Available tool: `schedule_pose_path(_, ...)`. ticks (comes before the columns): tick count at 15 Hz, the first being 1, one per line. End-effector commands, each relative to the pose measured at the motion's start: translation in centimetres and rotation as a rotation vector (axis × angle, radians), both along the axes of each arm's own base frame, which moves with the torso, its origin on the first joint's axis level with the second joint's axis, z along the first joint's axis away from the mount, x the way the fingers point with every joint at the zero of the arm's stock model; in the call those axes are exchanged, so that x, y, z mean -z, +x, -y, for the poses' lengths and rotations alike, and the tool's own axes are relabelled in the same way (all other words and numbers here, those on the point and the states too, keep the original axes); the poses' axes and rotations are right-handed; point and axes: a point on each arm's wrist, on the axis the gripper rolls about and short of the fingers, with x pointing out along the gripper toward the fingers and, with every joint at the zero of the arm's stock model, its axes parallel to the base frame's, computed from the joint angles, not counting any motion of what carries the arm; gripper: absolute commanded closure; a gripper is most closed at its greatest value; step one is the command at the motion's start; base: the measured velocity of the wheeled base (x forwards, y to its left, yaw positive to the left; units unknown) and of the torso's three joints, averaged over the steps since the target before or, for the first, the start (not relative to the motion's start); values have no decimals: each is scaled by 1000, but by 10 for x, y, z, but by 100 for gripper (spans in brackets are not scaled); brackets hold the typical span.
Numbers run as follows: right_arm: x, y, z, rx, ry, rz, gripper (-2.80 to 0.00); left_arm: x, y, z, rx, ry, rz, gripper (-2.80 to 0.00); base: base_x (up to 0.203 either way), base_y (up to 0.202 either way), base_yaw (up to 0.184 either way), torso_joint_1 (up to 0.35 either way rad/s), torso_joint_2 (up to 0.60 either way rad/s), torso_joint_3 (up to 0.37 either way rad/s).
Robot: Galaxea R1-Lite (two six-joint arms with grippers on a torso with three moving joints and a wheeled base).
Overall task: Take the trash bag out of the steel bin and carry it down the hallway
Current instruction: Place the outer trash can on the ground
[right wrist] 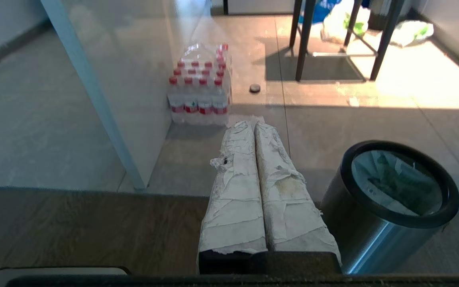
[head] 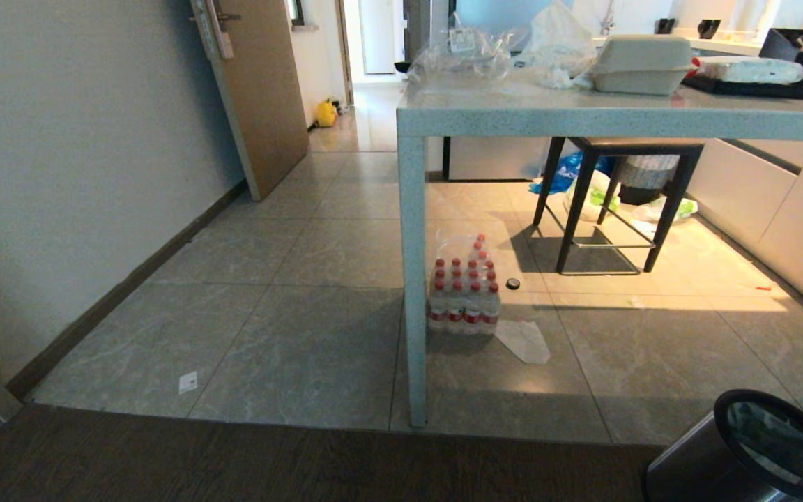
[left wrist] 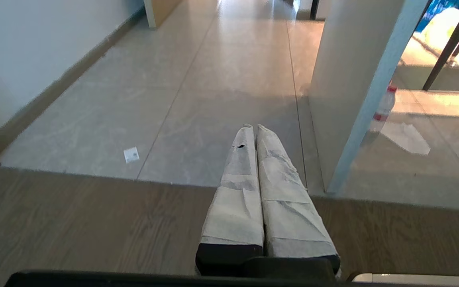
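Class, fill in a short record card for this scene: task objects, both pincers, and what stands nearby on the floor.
steel bin: on the floor at the robot's right, upright
trash bag: inside the bin, not yet lifted
left pincer: shut, empty, over the floor
right pincer: shut, empty, beside the bin, not touching
table leg: ahead
water bottle pack: under the table
stool: farther back

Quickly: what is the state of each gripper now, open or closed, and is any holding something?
Left gripper: closed, holding nothing.
Right gripper: closed, holding nothing; the steel bin stands beside it, apart from it.
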Motion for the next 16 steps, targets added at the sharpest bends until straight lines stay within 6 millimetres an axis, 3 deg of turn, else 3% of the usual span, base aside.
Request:
schedule_pose_path(1, 0, 0, 0, -1, 0, 0, 0, 0, 0, 0, 0, 0, 0, 0, 0, 0, 0, -2, -2, -204)
schedule_pose_path(16, 0, 0, 0, -1, -1, 1, 0, 0, 0, 0, 0, -2, 0, 0, 0, 0, 0, 3, 2, -199)
